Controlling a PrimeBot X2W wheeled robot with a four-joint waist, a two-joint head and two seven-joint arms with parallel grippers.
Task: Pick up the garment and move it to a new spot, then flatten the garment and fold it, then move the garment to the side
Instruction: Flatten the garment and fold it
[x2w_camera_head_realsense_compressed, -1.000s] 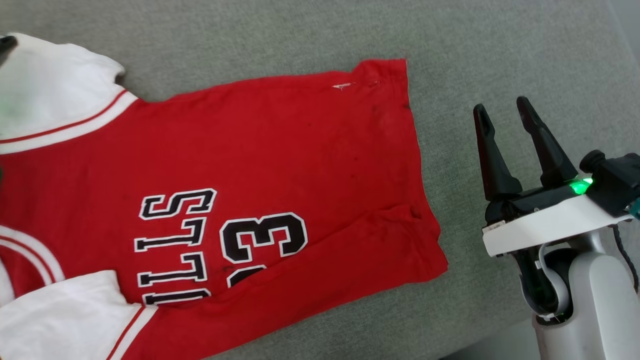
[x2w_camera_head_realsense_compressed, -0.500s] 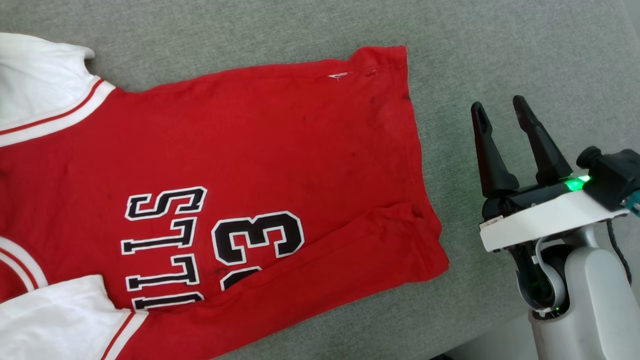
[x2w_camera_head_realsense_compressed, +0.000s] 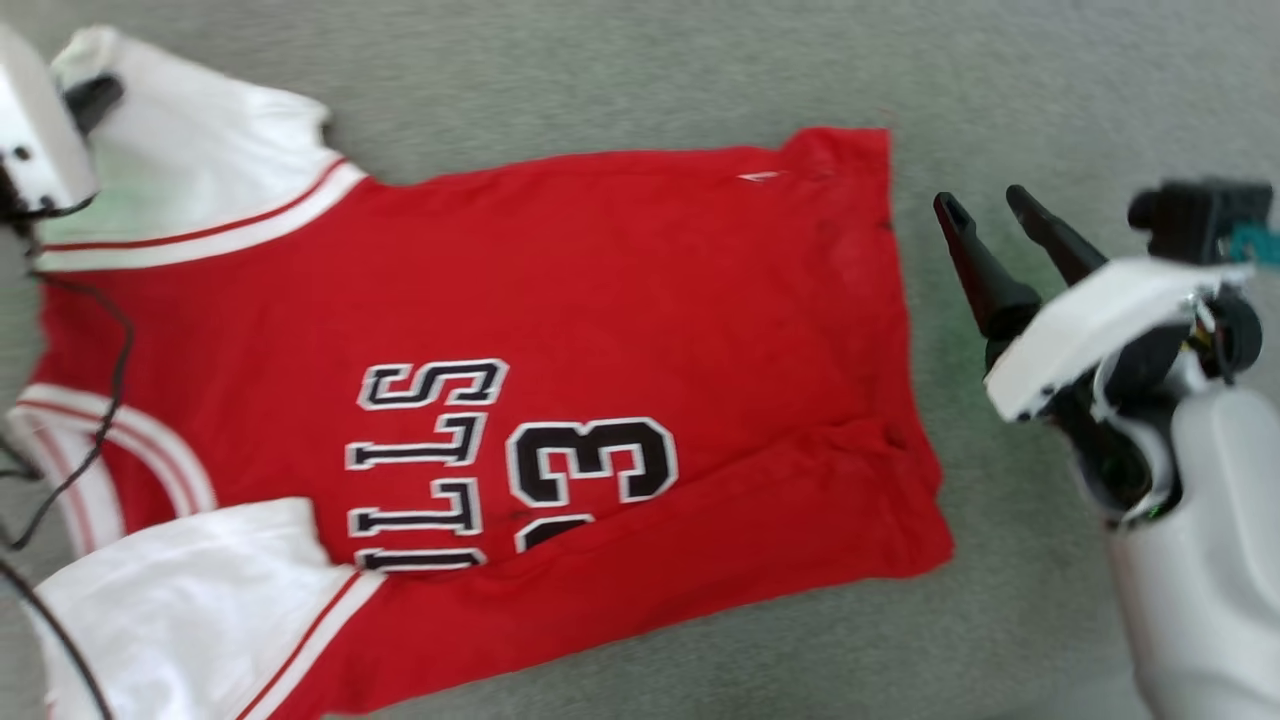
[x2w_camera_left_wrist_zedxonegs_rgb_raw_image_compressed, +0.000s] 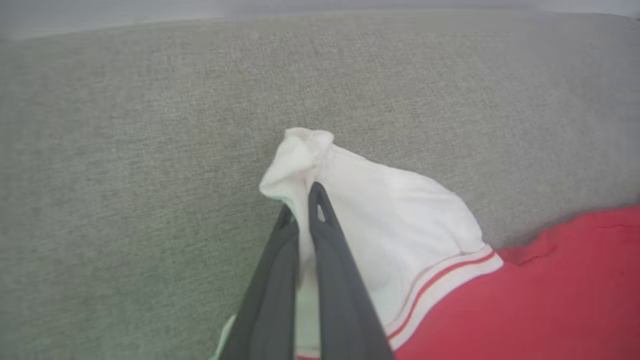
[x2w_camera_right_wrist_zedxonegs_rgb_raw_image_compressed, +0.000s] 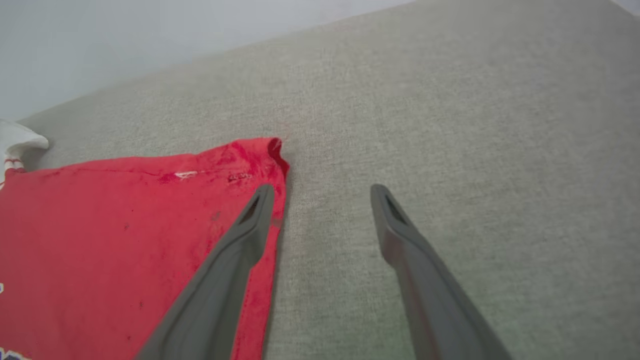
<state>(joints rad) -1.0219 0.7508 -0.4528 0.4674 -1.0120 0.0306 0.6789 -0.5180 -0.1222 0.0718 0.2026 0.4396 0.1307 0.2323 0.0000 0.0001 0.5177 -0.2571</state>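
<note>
On grey fabric (x2w_camera_head_realsense_compressed: 620, 70), left fingers (x2w_camera_left_wrist_zedxonegs_rgb_raw_image_compressed: 332, 280) pinch the garment (x2w_camera_head_realsense_compressed: 620, 290) at its sleeve (x2w_camera_left_wrist_zedxonegs_rgb_raw_image_compressed: 385, 210)

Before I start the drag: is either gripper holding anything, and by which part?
The left gripper is shut on the garment, pinching the tip of its white sleeve. The right gripper is open near the hem, holding nothing.
</note>
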